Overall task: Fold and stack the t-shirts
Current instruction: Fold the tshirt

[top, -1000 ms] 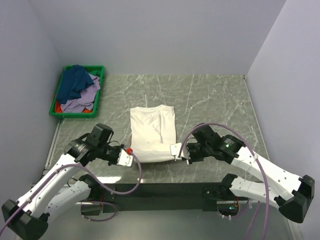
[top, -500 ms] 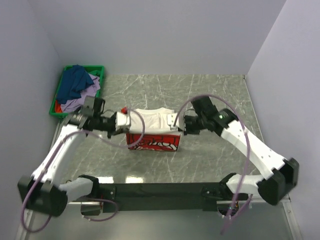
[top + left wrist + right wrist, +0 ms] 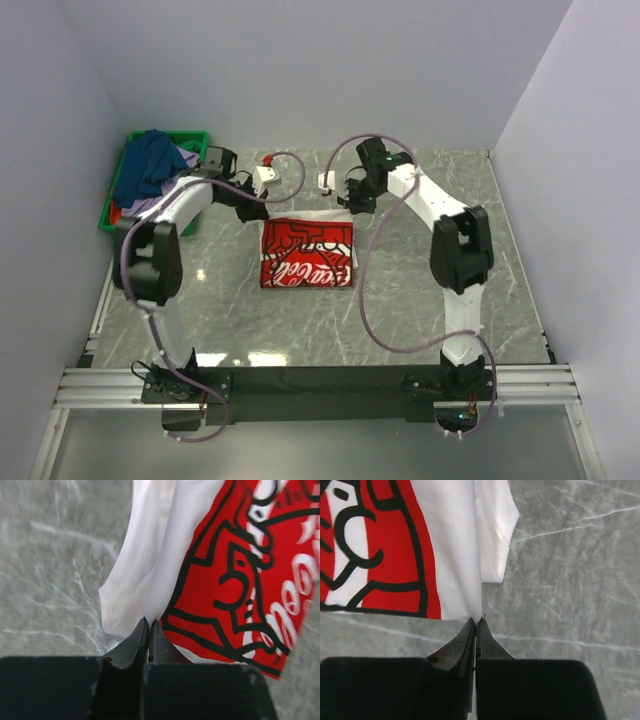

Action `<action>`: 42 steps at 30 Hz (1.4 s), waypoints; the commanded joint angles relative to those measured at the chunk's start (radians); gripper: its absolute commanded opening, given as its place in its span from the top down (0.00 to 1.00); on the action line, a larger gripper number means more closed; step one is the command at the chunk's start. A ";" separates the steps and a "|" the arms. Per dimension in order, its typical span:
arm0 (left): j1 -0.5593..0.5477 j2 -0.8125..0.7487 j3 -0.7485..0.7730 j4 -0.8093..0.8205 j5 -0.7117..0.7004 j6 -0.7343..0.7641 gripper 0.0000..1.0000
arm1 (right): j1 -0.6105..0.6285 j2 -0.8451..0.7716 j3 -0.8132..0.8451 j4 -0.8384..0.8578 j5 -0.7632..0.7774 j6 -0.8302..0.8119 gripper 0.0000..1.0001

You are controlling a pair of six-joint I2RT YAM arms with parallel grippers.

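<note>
The large white t-shirt [image 3: 305, 255] lies mid-table with a big red printed panel facing up. My left gripper [image 3: 264, 186] and right gripper [image 3: 333, 192] are held out over its far edge, side by side. In the left wrist view the left gripper [image 3: 150, 623] is shut on a white fold of the shirt [image 3: 145, 555] beside the red print. In the right wrist view the right gripper [image 3: 476, 621] is shut on the white hem of the shirt [image 3: 455, 545]. A dark blue t-shirt [image 3: 148, 165], a lavender one [image 3: 168, 196] and a red one [image 3: 117, 212] lie heaped at the far left.
The green plastic crate [image 3: 198, 140] holding the heaped shirts stands at the far left, close to my left arm. Grey walls close in the marble table [image 3: 430, 290] at the back and both sides. A black rail runs along the near edge.
Both grippers have carried the shirt's near edge up and over to the far side. The shirt has flipped, so the red print now faces up. Both arms are stretched far out.
</note>
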 commanded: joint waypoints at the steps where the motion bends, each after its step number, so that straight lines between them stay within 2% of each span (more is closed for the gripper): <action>1: -0.002 0.127 0.111 0.066 -0.087 -0.143 0.99 | -0.007 0.133 0.146 -0.049 0.024 -0.001 1.00; 6: -0.003 0.301 0.244 -0.047 -0.118 -0.243 0.99 | -0.013 0.260 0.269 -0.113 0.051 0.061 1.00; 9: -0.003 0.299 0.236 -0.084 -0.096 -0.267 0.99 | -0.011 0.279 0.266 -0.132 0.051 0.090 1.00; 12: -0.013 0.239 0.147 -0.086 -0.063 -0.266 0.99 | -0.011 0.273 0.254 -0.167 0.042 0.123 1.00; 15: -0.042 0.149 -0.003 -0.083 -0.040 -0.237 0.99 | -0.007 0.233 0.205 -0.213 0.019 0.145 1.00; 18: -0.068 0.061 -0.112 -0.064 -0.009 -0.232 0.99 | 0.000 0.141 0.058 -0.231 -0.013 0.159 1.00; 22: -0.066 -0.025 -0.203 -0.058 0.010 -0.220 0.99 | 0.013 0.014 -0.037 -0.274 -0.061 0.186 0.99; 24: -0.062 -0.071 -0.238 -0.090 0.025 -0.160 0.91 | 0.013 -0.009 -0.036 -0.308 -0.087 0.193 0.93; 25: -0.059 -0.088 -0.246 -0.104 0.029 -0.137 0.81 | 0.013 -0.023 -0.027 -0.331 -0.087 0.208 0.80; 28: -0.057 -0.146 -0.256 -0.127 0.026 -0.067 0.68 | -0.011 -0.019 0.064 -0.343 -0.078 0.267 0.66; 29: -0.057 -0.175 -0.255 -0.116 0.028 -0.066 0.66 | -0.035 -0.008 0.100 -0.349 -0.094 0.277 0.64; 33: -0.074 -0.197 -0.232 -0.014 0.030 -0.103 0.54 | -0.066 0.149 0.384 -0.418 -0.156 0.341 0.63; 36: -0.123 -0.140 -0.174 0.032 -0.003 -0.131 0.52 | -0.065 0.269 0.524 -0.475 -0.223 0.392 0.70; 39: -0.164 -0.074 -0.118 0.071 -0.023 -0.174 0.51 | -0.051 0.328 0.552 -0.469 -0.284 0.441 0.76; 42: -0.209 -0.037 -0.101 0.117 -0.052 -0.197 0.50 | -0.037 0.331 0.475 -0.426 -0.315 0.472 0.79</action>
